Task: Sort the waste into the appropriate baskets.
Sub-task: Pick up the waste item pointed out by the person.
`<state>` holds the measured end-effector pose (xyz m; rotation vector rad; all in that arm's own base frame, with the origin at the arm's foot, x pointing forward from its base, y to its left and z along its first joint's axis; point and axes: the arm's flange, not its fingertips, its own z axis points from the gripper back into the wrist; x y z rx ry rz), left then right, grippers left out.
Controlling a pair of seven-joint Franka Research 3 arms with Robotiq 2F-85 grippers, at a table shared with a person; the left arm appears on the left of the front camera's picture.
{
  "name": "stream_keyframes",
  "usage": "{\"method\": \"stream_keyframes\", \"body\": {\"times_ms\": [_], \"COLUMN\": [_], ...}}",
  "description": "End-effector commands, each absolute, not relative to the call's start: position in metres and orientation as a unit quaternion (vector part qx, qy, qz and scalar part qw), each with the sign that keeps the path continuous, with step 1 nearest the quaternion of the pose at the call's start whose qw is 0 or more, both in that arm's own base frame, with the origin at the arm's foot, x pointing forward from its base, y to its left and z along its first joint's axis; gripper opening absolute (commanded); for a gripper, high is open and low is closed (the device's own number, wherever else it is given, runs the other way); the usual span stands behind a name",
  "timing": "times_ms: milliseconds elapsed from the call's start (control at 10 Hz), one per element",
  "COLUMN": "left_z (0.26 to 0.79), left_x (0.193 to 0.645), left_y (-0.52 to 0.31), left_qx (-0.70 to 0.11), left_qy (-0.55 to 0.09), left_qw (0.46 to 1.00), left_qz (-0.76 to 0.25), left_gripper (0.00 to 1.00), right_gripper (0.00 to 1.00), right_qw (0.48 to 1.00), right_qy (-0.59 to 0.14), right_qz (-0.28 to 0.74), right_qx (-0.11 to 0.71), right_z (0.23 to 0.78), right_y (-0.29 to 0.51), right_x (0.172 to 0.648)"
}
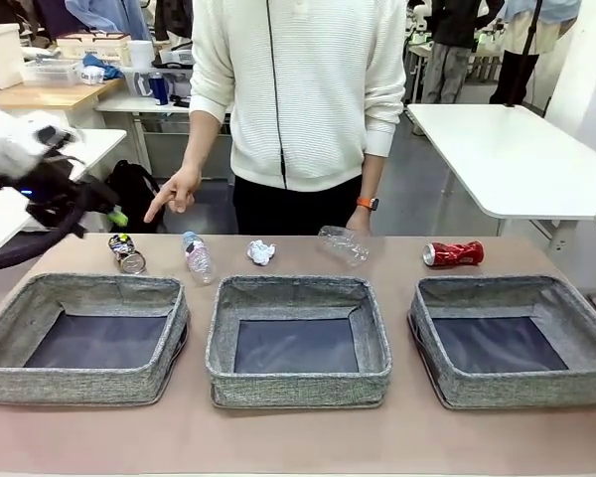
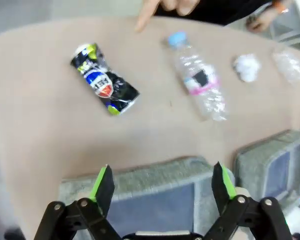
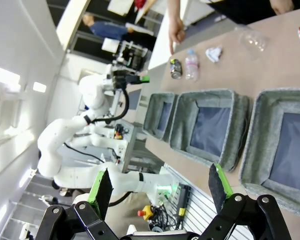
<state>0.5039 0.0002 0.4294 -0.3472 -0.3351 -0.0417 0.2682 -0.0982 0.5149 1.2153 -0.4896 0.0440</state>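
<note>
Fingers on my left gripper (image 2: 161,172) are wide apart and hold nothing. My left arm comes in from the left side. It hangs in the air and tips down at the table (image 1: 298,437). Just under the fingers is the far wall of the left basket (image 1: 79,383). Past that wall, on the table, lies the dark can (image 2: 104,80), well apart from my fingers. The bottle (image 2: 197,77) lies beside it, then the paper (image 2: 246,67), then the cup (image 1: 343,243). The red can (image 1: 453,254) lies behind the right basket (image 1: 517,388). The middle basket (image 1: 298,383) sits between the other two. A person's hand (image 1: 174,191) points a finger down above the dark can. My right gripper (image 3: 160,174) is held up high, off to one side. Its fingers are wide apart too, and the baskets are far from them.
</note>
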Motion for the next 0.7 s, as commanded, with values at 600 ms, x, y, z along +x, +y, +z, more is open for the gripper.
{"method": "stream_keyframes", "body": {"times_ms": [600], "left_z": [0.361], "left_x": [0.622], "left_y": [0.005], "left_qx": [-0.096], "left_qy": [-0.093], "left_qw": [0.978], "left_qz": [0.16], "left_gripper": [1.0], "right_gripper": [1.0], "right_qw": [0.787], "right_qy": [-0.23], "right_qz": [0.019], "right_qx": [0.572], "right_z": [0.52], "right_y": [-0.098], "right_x": [0.27]}}
